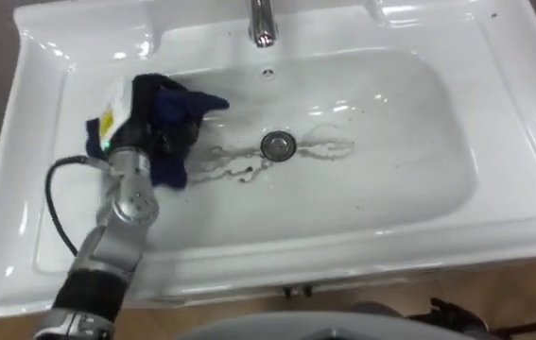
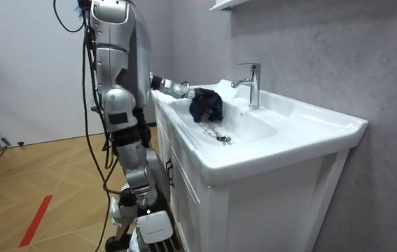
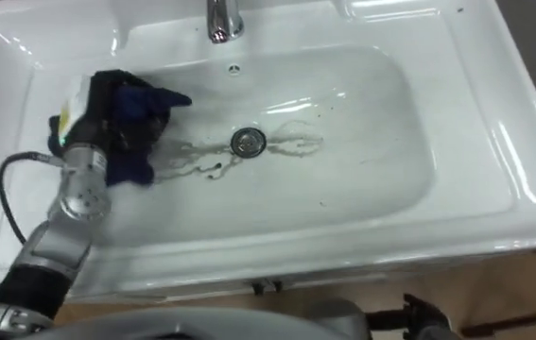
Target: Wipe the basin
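The robot stands at the basin (image 1: 509, 142), its left arm reaching in. The left hand (image 1: 133, 115) sits over the bowl's left slope, fingers curled round a bunched dark blue cloth (image 1: 184, 106). The cloth wraps the fingers, hangs below them and juts right, short of the drain (image 1: 278, 144). Grey streaks (image 1: 329, 146) flank the drain, below the tap (image 1: 262, 23).

A chrome tap (image 1: 262, 24) stands at twelve o'clock from the metal drain (image 1: 278, 144). In the room view, a white cabinet (image 2: 254, 210) backs onto a grey wall (image 2: 324, 49). A red strip (image 2: 36, 220) lies on the wood floor (image 2: 51, 175) at nine o'clock from it.
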You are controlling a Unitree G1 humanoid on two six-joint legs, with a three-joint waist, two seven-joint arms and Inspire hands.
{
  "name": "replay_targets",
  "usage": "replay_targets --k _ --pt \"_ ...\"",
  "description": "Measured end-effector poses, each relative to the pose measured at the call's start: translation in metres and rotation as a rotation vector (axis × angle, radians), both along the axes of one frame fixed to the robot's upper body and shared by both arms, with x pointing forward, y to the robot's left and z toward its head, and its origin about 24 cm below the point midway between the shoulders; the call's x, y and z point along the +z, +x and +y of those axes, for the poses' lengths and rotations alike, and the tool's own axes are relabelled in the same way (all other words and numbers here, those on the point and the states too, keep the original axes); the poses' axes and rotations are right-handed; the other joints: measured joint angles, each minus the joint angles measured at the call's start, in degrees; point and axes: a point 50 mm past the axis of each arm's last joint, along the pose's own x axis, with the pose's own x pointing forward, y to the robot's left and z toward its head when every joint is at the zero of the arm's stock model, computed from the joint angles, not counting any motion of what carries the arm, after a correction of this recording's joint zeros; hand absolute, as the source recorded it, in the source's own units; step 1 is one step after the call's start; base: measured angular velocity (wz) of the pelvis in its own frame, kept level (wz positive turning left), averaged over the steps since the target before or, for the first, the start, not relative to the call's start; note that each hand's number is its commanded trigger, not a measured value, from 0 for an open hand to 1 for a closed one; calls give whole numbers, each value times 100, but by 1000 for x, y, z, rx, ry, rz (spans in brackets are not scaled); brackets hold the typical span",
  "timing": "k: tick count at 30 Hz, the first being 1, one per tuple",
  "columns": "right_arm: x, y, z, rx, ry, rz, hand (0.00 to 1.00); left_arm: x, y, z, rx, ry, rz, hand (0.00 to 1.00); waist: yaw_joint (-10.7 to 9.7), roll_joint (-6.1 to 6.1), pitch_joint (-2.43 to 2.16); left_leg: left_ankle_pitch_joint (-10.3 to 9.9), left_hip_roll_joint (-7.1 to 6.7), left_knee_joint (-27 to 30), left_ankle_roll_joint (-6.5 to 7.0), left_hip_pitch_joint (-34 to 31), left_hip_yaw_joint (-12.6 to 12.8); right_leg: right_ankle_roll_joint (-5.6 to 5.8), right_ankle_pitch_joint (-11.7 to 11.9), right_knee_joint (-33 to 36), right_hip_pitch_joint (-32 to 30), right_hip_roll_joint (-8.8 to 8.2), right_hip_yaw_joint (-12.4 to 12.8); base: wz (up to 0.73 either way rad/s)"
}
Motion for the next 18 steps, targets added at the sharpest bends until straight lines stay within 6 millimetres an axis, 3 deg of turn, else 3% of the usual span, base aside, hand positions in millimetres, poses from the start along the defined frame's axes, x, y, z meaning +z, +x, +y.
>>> replay_targets --k 1,2,3,4,5,10,18 --pt "0 0 -2 6 -13 11 0 -3 5 -4 -23 -1 23 100 -93 -25 16 1 19 -13 -46 -76 351 -4 -2 14 4 -21 119 36" --pt "0 0 -3 14 -16 17 0 -4 9 -6 -36 0 28 100 -123 -71 48 16 9 -80 -29 -220 619 -4 -2 7 11 -37 392 25" --pt "0 1 -2 16 -15 18 0 -3 11 -6 -40 2 25 100 -137 -96 66 56 9 -127 -31 -353 700 -2 -3 5 -2 -45 509 21" --pt "-1 -2 -2 21 -14 37 0 -2 15 -8 -50 10 21 100 -130 -133 88 223 28 -105 81 -581 873 26 -23 47 -31 -60 547 11" --pt "-1 -3 -3 34 -19 52 0 -7 14 -8 -58 24 38 100 -93 -146 73 285 12 -45 84 -545 977 49 -32 114 -54 -85 485 0" --pt "0 6 -2 19 -14 34 0 -16 17 -9 -66 36 55 100 -70 -121 73 262 -48 101 124 -628 1037 91 -62 175 -143 -134 333 -10" --pt "1 4 -8 -4 -49 56 0 -28 25 4 -2 78 94 100 -79 -105 47 209 -118 603 107 -1065 1223 4 -445 1091 -868 -228 483 -8"
